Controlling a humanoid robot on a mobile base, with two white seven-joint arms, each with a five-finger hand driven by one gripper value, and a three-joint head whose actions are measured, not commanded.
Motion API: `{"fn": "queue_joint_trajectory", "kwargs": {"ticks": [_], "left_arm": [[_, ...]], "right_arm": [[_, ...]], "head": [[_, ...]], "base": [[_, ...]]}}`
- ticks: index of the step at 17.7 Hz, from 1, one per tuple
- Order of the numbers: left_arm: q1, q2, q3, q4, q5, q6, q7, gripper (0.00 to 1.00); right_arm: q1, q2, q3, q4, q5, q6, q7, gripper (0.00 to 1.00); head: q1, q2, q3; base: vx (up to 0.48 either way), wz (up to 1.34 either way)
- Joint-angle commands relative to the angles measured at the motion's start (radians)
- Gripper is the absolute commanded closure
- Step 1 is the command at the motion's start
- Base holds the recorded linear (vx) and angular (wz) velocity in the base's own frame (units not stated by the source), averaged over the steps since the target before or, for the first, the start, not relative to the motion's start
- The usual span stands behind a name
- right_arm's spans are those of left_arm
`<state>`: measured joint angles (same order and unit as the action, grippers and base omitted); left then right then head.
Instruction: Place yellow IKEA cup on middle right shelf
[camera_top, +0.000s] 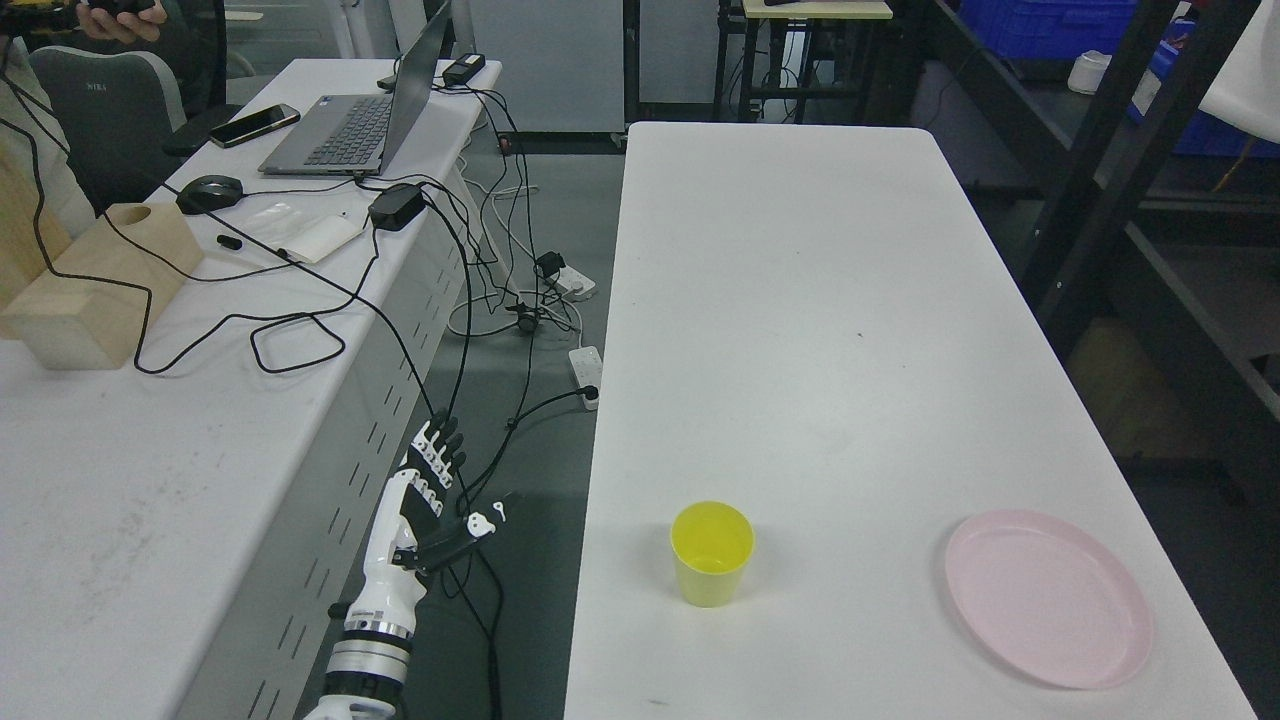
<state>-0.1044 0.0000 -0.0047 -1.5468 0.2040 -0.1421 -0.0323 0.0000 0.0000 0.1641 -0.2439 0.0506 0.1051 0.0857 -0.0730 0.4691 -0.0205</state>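
Across the centre and right of the frame, work surface: long white rectangular table, bare apart from two items near its lower edge.
Left of frame, side desk: white desk carrying a grey open laptop, black mouse, black phone, pale wooden block and trailing black cables.
Upper right of frame, shelving: dark metal shelf frame, well apart from the cup; which level is the middle right shelf cannot be told.
Lower right of frame, bystander item: round pale pink plastic plate, lying flat, clear of the cup.
Lower centre of frame, task object: yellow plastic IKEA cup, upright, mouth open upward, standing free on the table, untouched.
Lower left of frame, left hand: white and black, fingers extended and loosely spread, thumb out to the side, holding nothing, hanging over the gap between desk and table.
Right hand: not visible.
Upper left corner, person: only hands, a sleeve and part of the torso show.
Risk, judged: a sideways approach could knock the light cup over; the arm might snag the hanging cables; a long carry to the shelf invites slipping.
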Motion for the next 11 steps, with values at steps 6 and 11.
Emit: {"fn": "queue_joint_trajectory", "kwargs": {"ticks": [6,11], "left_arm": [[-0.034,0.017,-0.339,-0.004,0.000,-0.007,0.000,0.00],[-0.032,0.017,-0.428,-0.004,0.000,-0.025,0.000,0.00]], "right_arm": [[0.006,-0.017,0.000,0.000,0.000,0.001,0.000,0.01],[0.006,-0.017,0.000,0.000,0.000,0.001,0.000,0.01]], "head": [[0.0000,0.000,0.000],[0.0000,0.000,0.000]], "base": [[0.000,0.00],[0.000,0.00]]}}
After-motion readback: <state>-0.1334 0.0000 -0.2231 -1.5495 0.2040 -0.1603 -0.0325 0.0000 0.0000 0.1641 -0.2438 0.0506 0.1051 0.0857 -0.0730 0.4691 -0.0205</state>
